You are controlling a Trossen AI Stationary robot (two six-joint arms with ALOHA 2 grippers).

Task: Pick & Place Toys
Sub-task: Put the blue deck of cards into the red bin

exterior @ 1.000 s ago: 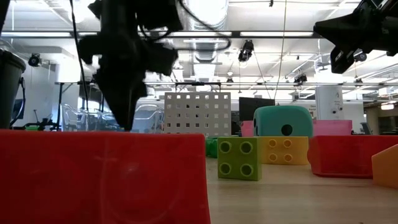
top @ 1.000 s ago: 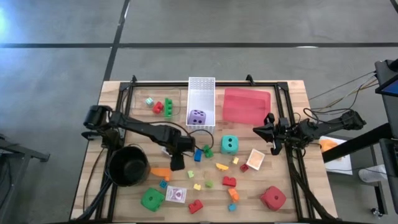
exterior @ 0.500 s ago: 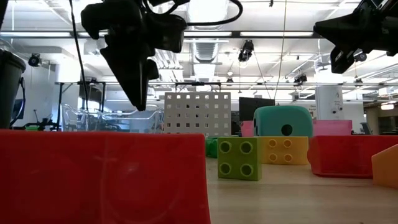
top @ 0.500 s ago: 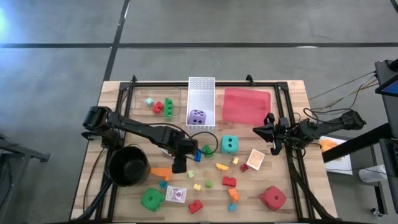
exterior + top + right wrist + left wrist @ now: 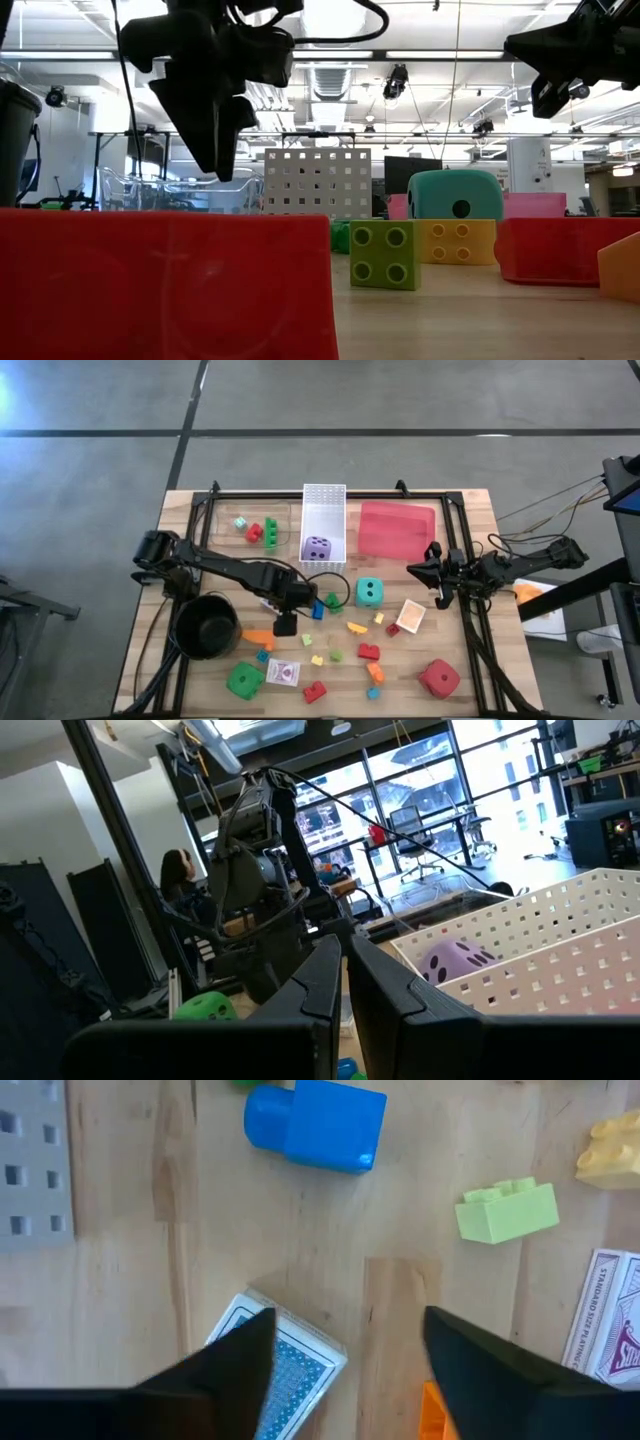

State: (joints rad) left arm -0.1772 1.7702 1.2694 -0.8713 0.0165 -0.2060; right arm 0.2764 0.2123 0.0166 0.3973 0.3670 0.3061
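Observation:
Toys lie scattered over the wooden table: a teal die (image 5: 369, 592), a green die (image 5: 244, 681), a red die (image 5: 439, 678) and small bricks. A purple die (image 5: 317, 547) sits in the white basket (image 5: 323, 510). My left gripper (image 5: 285, 623) hangs open above the table's middle, pointing down. Below it lies a blue-patterned card pack (image 5: 295, 1370), flat on the wood and partly hidden behind one finger (image 5: 235, 1360). A blue brick (image 5: 318, 1125) and a green brick (image 5: 507, 1210) lie just beyond. My right gripper (image 5: 418, 570) waits shut and raised at the right.
A round black pot (image 5: 207, 625) stands left of my left gripper. A red tray (image 5: 397, 530) lies at the back right. A second card pack (image 5: 610, 1315) and an orange piece (image 5: 259, 637) lie close by. A big red brick (image 5: 160, 280) fills the low view's foreground.
My left gripper has risen from close to the table and turned a little about its own axis. In the low view its fingers stand wider apart now than half a second ago. No toy has come up with it.

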